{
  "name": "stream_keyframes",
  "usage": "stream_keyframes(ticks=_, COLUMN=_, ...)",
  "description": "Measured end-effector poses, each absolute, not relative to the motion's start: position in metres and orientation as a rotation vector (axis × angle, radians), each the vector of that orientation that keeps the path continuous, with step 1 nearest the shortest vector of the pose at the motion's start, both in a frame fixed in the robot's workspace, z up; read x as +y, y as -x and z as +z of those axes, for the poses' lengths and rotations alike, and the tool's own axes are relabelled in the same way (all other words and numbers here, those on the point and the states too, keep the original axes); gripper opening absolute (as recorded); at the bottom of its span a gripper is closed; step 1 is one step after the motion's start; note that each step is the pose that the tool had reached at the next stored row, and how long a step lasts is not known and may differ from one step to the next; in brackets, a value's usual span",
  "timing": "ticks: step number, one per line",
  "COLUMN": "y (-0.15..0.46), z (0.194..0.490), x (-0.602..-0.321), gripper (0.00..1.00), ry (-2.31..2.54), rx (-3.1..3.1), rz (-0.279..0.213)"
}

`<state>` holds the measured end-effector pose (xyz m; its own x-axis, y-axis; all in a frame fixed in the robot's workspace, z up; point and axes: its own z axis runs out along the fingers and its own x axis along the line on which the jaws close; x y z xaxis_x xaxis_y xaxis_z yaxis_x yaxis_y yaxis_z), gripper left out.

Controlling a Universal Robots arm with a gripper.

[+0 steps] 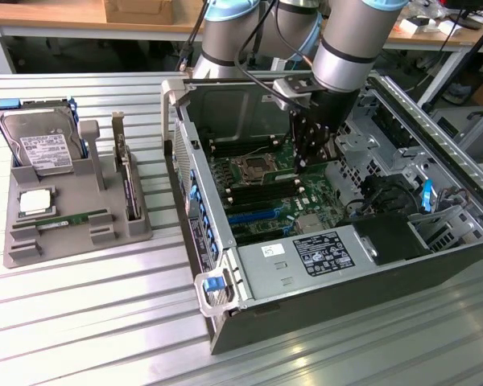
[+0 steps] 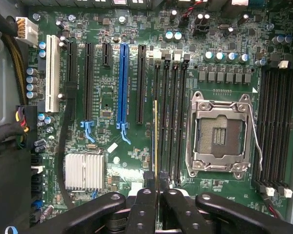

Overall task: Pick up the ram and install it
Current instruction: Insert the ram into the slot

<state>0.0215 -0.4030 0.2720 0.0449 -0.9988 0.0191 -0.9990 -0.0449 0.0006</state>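
Gripper (image 1: 304, 165) is hanging inside the open computer case (image 1: 225, 322), over the motherboard (image 1: 262, 205) just beside the empty processor socket (image 1: 252, 169). In wrist view the gripper (image 2: 157, 183) is sitting w/ fingers (image 2: 142, 204) pinched together on the ram (image 2: 155, 141), seen edge-on as a thin stick, standing over the memory slots (image 2: 170, 122) next to the socket (image 2: 219, 132). Can't tell if it's seated. On the exterior view's left, a gray tray (image 1: 76, 233) is holding a hard drive (image 1: 39, 143), a processor chip (image 1: 34, 201), another green stick (image 1: 72, 219) & an expansion card (image 1: 129, 189).
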Motion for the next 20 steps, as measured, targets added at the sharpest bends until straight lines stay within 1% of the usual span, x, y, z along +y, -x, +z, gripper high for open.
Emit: stream_keyframes(ticks=20, y=-0.0215, z=0.2639, x=-0.4030, gripper=0.12, ry=-2.261, rx=-2.162, rz=0.021)
